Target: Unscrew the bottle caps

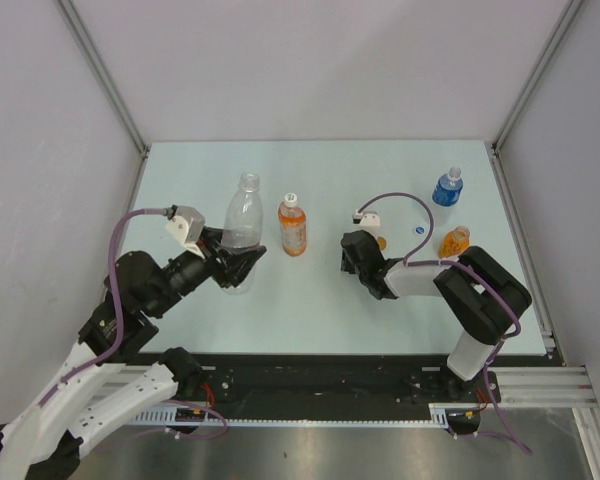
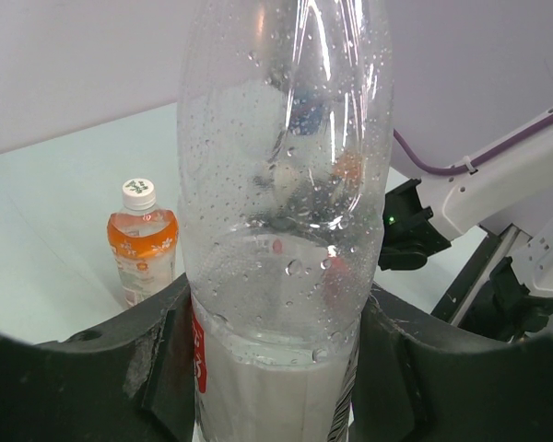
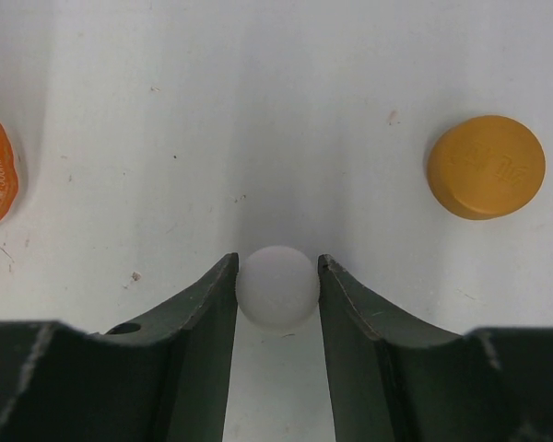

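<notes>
Grey walls close in a pale worktop (image 1: 320,300). The left pincer (image 1: 238,265) is clamped on the lower body of a clear bottle (image 1: 244,215), which stands upright and is beaded with droplets inside. At its 3 o'clock, a little apart, stands an orange-drink bottle (image 1: 293,230) with a neck cap (image 1: 291,199) on top. The right pincer (image 3: 276,276), low on the worktop, is opening, with a white cap (image 3: 276,295) between both fingers. An orange cap (image 3: 486,166) lies loose at its 2 o'clock.

Pale blue table (image 1: 320,300), plain grey walls (image 1: 320,60)
</notes>
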### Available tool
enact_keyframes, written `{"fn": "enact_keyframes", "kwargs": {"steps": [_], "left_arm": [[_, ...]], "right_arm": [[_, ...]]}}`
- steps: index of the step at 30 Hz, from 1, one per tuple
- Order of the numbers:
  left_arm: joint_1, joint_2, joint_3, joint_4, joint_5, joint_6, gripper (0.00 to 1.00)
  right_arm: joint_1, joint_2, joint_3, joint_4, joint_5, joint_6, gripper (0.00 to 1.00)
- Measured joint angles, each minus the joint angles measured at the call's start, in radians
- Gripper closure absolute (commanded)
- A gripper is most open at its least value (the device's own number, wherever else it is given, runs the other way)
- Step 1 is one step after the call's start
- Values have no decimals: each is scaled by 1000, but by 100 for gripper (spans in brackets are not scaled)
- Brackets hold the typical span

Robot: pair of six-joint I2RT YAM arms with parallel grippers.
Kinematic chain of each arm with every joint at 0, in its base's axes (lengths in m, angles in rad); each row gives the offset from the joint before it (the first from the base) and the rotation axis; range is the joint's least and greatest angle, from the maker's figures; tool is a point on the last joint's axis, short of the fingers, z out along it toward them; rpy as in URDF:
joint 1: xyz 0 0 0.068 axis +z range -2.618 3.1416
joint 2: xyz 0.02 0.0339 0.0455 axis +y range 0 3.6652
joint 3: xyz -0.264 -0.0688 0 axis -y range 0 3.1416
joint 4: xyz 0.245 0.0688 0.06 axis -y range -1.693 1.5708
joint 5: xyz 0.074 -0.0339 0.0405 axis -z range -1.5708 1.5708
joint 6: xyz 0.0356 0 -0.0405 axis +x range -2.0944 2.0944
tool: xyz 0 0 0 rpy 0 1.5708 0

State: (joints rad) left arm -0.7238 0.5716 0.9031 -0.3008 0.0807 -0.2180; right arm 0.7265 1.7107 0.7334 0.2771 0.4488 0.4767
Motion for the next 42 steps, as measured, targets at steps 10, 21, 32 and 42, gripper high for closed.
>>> {"fn": "enact_keyframes", "kwargs": {"steps": [10,21,32,42], "left_arm": [[0,11,-8,0,0,-1,95],[0,25,-8,8,0,1,95],[0,141,-56,135,224,2,95],[-3,349,-45,241,635,-42,98]], "right_arm": [[13,-3,7,-12,2,21,36],[14,-307,85,-332,41,27,32],[27,-902,238,-322,-361,-42,20],[-9,-925,237,-205,-833,59,0]]}}
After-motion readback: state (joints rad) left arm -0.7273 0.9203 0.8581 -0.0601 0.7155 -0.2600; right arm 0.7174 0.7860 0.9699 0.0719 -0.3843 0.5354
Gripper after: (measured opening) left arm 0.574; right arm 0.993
